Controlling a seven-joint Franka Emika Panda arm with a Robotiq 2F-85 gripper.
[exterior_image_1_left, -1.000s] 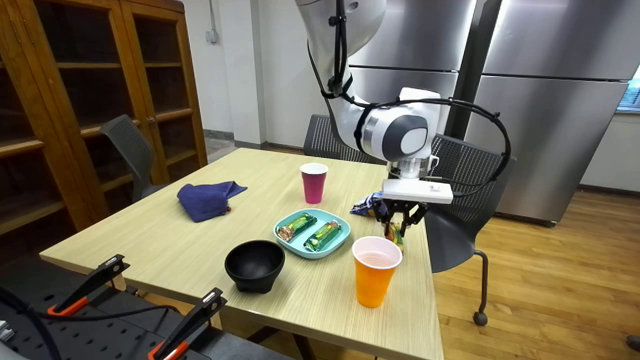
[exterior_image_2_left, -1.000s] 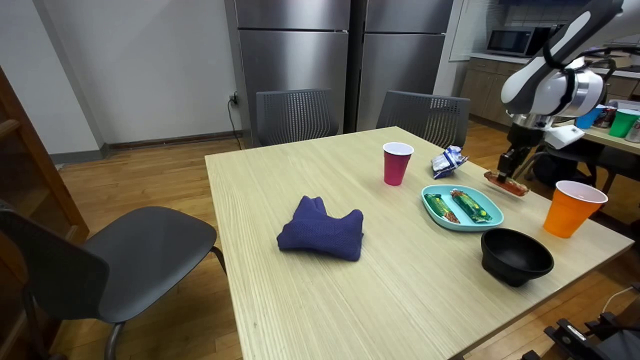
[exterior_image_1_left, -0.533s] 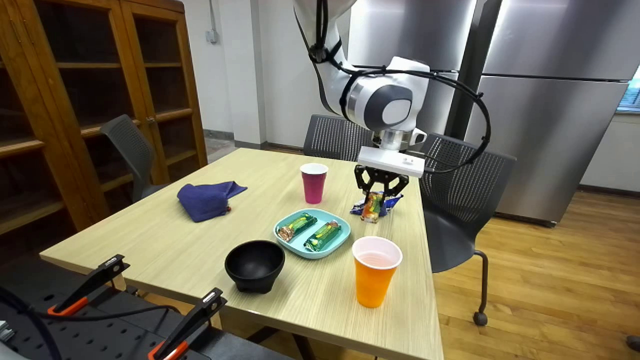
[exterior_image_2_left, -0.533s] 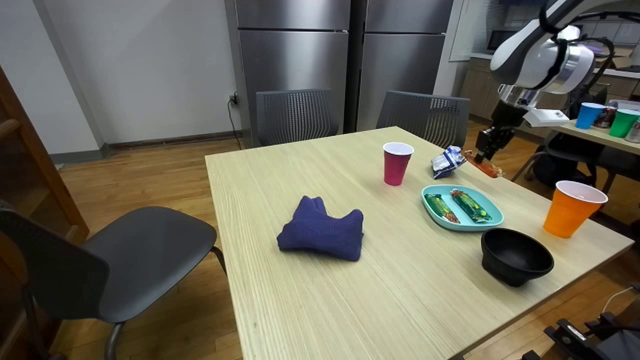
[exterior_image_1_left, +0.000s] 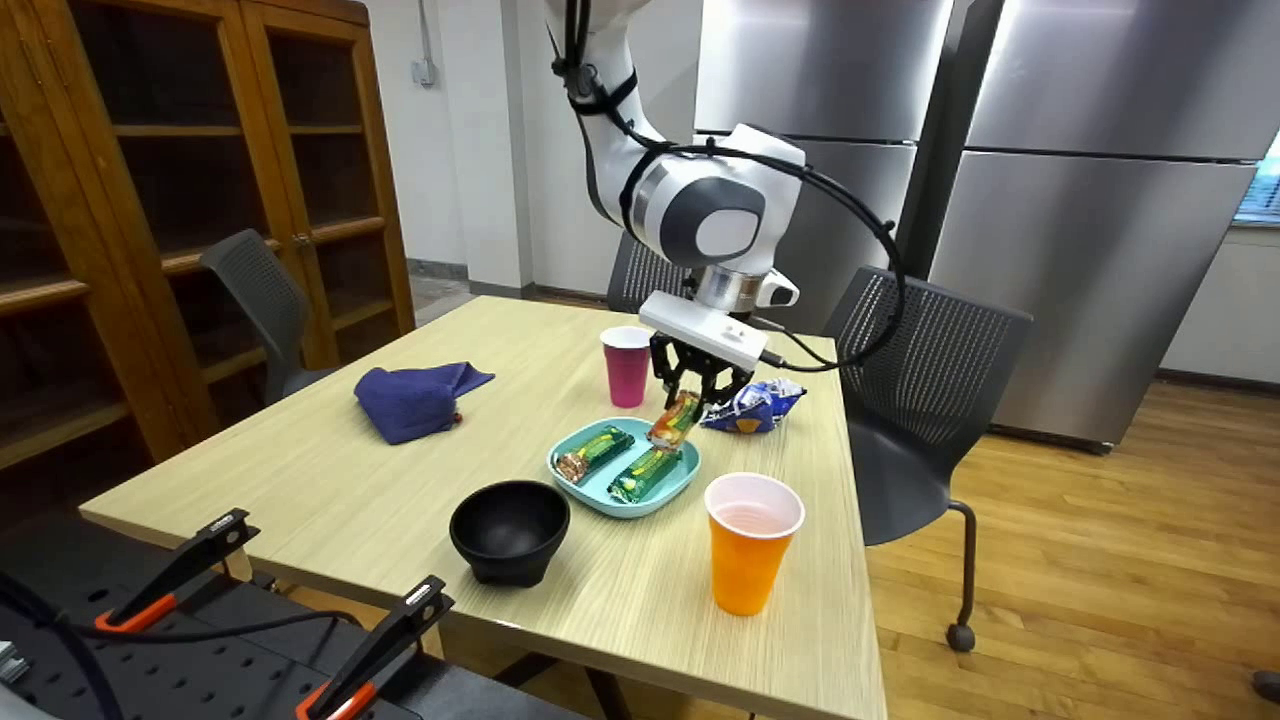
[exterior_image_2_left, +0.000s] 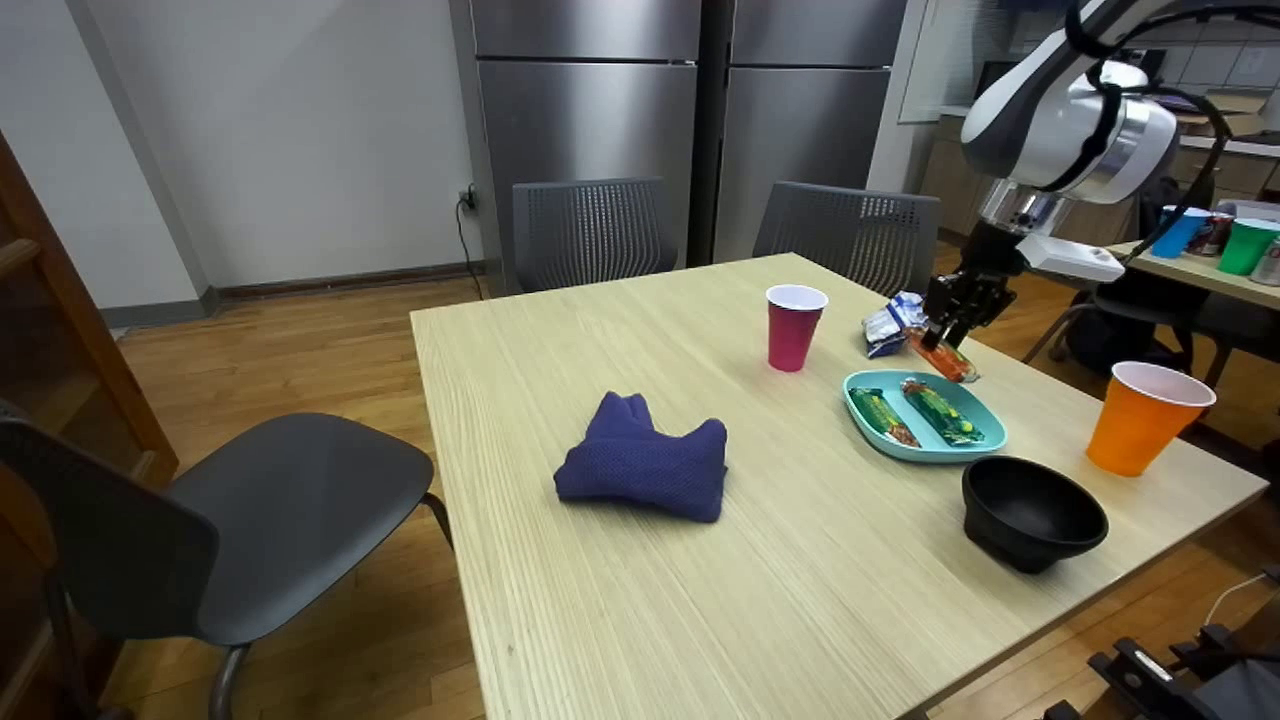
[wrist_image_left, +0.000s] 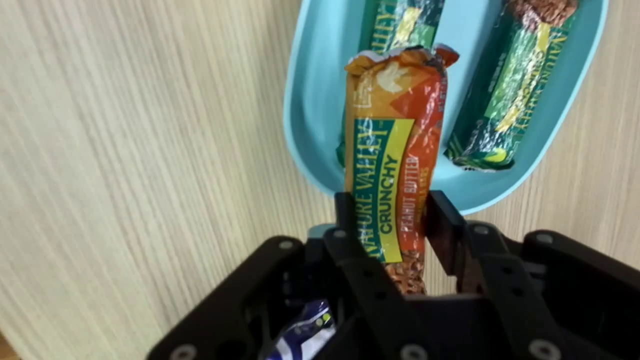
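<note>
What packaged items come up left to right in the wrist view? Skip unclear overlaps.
Blue-and-white packet → peanut butter bar held in the gripper → right-hand green bar.

pale wood-grain table (exterior_image_2_left: 800, 590): teal plate (wrist_image_left: 312, 115), black bowl (exterior_image_2_left: 1035, 525), orange cup (exterior_image_1_left: 750, 555), magenta cup (exterior_image_2_left: 792, 338), navy cloth (exterior_image_2_left: 645, 465), blue-and-white packet (exterior_image_2_left: 888, 326).

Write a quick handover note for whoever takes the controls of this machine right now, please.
Pincer: shut on the orange-wrapped bar.
Where things are: that bar hangs at the edge of the turquoise plate, seemingly just above it; one green bar and another green bar lie on the plate. A blue packet, a black bowl and an orange cup stand around it on the table.
Done: the orange-wrapped bar is picked up.
Left: it is not yet set down or let go.
</note>
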